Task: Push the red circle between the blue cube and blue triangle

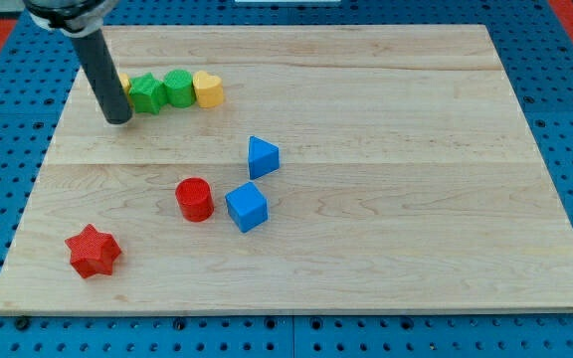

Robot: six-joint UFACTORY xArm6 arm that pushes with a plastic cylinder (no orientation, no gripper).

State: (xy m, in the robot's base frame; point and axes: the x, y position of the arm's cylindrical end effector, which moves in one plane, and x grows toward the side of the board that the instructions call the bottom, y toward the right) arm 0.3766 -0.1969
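The red circle [195, 199] stands on the wooden board, just left of the blue cube [247, 207]. The blue triangle [262, 157] lies above the cube, a small gap apart from it. My tip [118, 119] rests on the board at the upper left, far up and left of the red circle, close beside the row of green and yellow blocks.
A row at the upper left holds a yellow block [123, 83] partly hidden behind the rod, a green star [147, 94], a green block [178, 88] and a yellow heart [208, 89]. A red star [93, 251] lies at the lower left. The board's edge [296, 310] borders blue pegboard.
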